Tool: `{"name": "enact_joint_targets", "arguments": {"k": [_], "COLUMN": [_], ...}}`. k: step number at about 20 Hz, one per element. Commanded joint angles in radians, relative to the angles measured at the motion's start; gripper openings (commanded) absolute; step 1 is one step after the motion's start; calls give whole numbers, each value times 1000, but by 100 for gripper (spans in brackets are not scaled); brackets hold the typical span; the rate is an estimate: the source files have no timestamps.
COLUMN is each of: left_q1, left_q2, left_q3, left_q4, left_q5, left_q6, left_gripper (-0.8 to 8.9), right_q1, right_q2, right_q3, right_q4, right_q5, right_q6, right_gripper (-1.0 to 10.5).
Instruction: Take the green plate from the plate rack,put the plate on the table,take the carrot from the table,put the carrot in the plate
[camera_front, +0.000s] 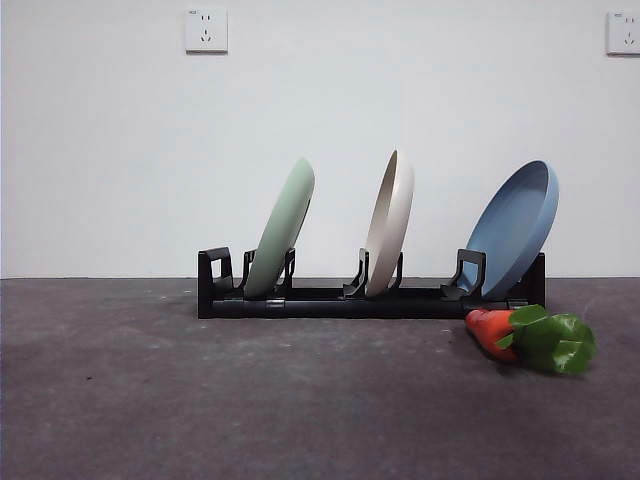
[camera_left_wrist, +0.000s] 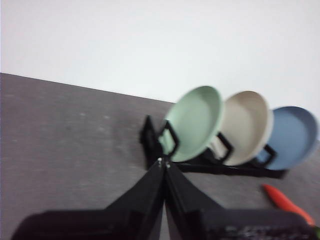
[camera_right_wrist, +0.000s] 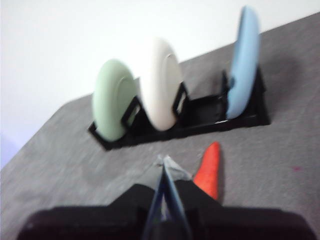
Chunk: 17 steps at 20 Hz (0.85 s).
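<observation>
The green plate (camera_front: 282, 229) stands tilted in the left slot of the black plate rack (camera_front: 330, 298); it also shows in the left wrist view (camera_left_wrist: 194, 122) and the right wrist view (camera_right_wrist: 113, 99). The carrot (camera_front: 492, 329) lies on the table (camera_front: 150, 390) by the rack's right end, its leaves pointing right; it shows in the right wrist view (camera_right_wrist: 209, 170) too. My left gripper (camera_left_wrist: 164, 163) is shut and empty, short of the green plate. My right gripper (camera_right_wrist: 165, 162) is shut and empty, short of the carrot. Neither arm shows in the front view.
A cream-white plate (camera_front: 390, 223) stands in the rack's middle slot and a blue plate (camera_front: 512, 228) in its right slot. A white wall with two sockets (camera_front: 206, 30) rises behind the table.
</observation>
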<state>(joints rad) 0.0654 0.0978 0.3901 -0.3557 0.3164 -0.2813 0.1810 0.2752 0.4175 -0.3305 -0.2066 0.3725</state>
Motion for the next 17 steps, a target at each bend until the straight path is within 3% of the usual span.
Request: {"name": "enact_joint_targets", "arguments": {"k": [1,11,17], "left_q1": [2,2,2], "left_q2": [51,252,349], "left_q3": [78,317,440], "left_q4": [-48,-240,-417], "left_q5": [68,405,479], "left_q6": [11,137,246], "left_gripper": [-6,-7,-7], "right_q1": [-1,-1,3], "right_q2": [86,357,409], "right_q3": [124,500,557], "right_q4": [-100,-528,-676], "right_q5": [-50,-168,-211], "right_q6": [-97,-319,-370], "right_gripper": [-12,-12,-11]}}
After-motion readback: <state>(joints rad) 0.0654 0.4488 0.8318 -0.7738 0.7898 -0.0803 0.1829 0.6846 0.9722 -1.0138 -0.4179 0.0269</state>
